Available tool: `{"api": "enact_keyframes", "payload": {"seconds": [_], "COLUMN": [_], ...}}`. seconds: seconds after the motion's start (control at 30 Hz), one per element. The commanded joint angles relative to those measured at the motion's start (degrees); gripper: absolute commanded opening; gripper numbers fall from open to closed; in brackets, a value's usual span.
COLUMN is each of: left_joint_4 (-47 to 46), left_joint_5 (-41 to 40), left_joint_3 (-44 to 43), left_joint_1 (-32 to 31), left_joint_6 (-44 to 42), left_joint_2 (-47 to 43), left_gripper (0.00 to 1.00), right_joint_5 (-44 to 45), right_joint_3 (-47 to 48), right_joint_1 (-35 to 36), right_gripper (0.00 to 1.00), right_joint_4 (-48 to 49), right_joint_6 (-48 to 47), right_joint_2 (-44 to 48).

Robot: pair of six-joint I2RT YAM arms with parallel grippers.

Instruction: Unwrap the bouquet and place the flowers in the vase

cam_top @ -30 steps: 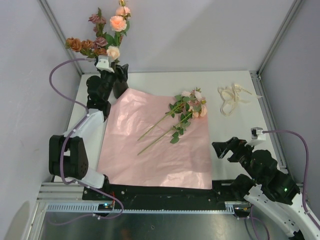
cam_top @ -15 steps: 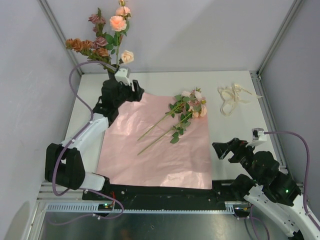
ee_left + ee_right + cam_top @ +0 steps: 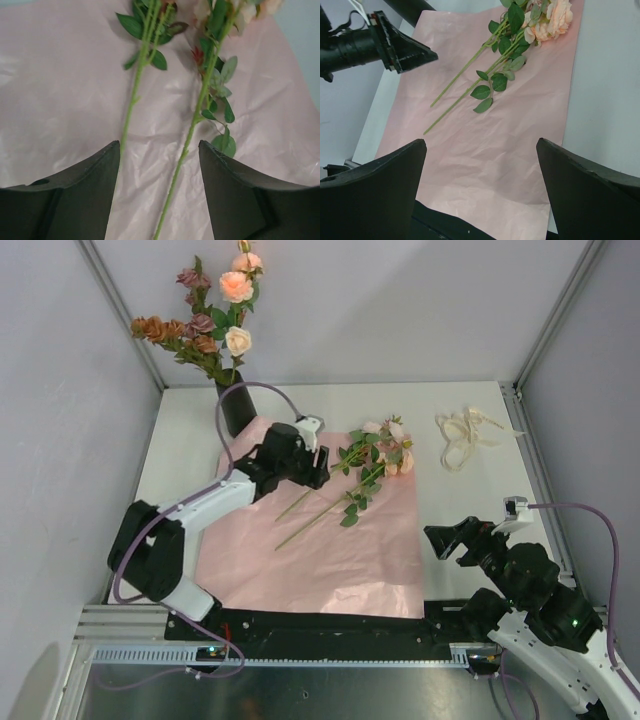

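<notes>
1. Position of work item. Two flowers (image 3: pixel 340 488) lie side by side on the paper (image 3: pixel 300 570). They are well apart from the vase (image 3: pixel 236 412), which stands at the paper's far left corner and already holds several blooms.
2. Long axis. In the top view the stems run diagonally, with cut ends toward near-left and heads toward far-right. The heads rest at the paper's far right corner.
3. Left gripper (image 3: pixel 320 464). It sits over the paper just beside the stems, on their far-left side, about mid-length of the farther stem. Its jaws stand apart with nothing clamped. It is still well above the paper.
4. Alignment, left wrist view. Both stems run lengthwise away from the gripper, heads ahead. One stem passes through the gap between the fingers. The other runs on out of sight behind the finger on the view's left. The stems cross the closing line nearly square.
5. Right gripper (image 3: pixel 437 538). Its jaws are spread wide and empty. It is off the paper's near right edge, well apart from the stems.
6. Assessment. The left arm is nearer to both stems and vase. A descent with a move right, toward the stems, should suffice, though it may pinch the paper as well.
</notes>
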State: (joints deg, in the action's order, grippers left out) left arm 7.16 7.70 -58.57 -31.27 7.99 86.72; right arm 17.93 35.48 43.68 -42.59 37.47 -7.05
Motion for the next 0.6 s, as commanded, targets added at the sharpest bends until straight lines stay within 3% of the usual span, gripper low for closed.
{"api": "enact_keyframes", "payload": {"seconds": [0.0,0.27,0.57], "left_joint_4": [2.28,3.73,4.27], "left_joint_5": [0.16,0.04,1.8], "left_joint_3": [-5.05,-8.69,-10.88], "left_joint_1": [-3.19,-8.37,-9.6], "left_joint_6": [-0.77,-1.84,-1.64], "left_joint_2": [3.6,11.2,17.8], "left_gripper": [0.68,0.65,0.61], "right_joint_5": [0.32,0.39,0.48], "right_joint_3": [0.1,0.0,-0.06], "right_joint_1": [0.26,0.35,0.43], "right_gripper": [0.99,0.99,0.99], "right_joint_4": [1.55,1.63,1.75], "right_joint_6": [-0.03,-0.03,-0.23], "right_joint_2": [0.57,0.58,0.46]}}
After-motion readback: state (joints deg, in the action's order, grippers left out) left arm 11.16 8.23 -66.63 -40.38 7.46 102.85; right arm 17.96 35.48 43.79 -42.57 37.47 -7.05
